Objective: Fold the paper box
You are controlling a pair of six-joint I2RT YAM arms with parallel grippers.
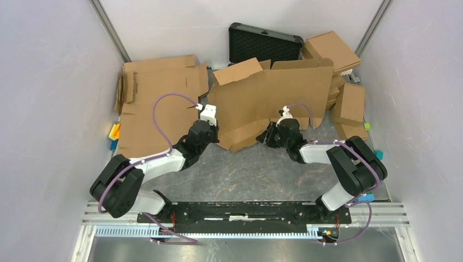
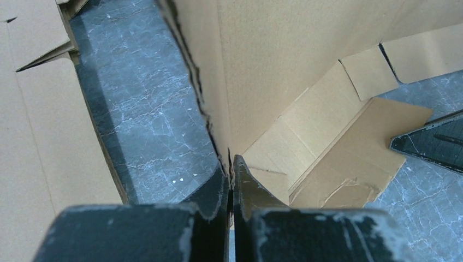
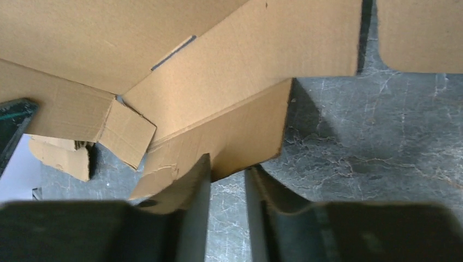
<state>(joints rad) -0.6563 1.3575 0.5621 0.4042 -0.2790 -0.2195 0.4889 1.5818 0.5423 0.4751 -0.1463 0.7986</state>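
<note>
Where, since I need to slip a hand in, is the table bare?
The widest bare table lies between the left arm and right arm, from the base rail up to the box. A thin strip between the box and the flat sheet is taken by the left arm. Back and right are crowded: case, stacked cartons.

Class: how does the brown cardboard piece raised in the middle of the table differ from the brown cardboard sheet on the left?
The middle brown corrugated cardboard piece stands partly raised, panels bent at creases; the left brown cardboard sheet lies mostly flat. The left arm's jaws are shut on the middle piece's edge; nothing grips the left sheet. Both are plain, unprinted, die-cut with flaps.
</note>
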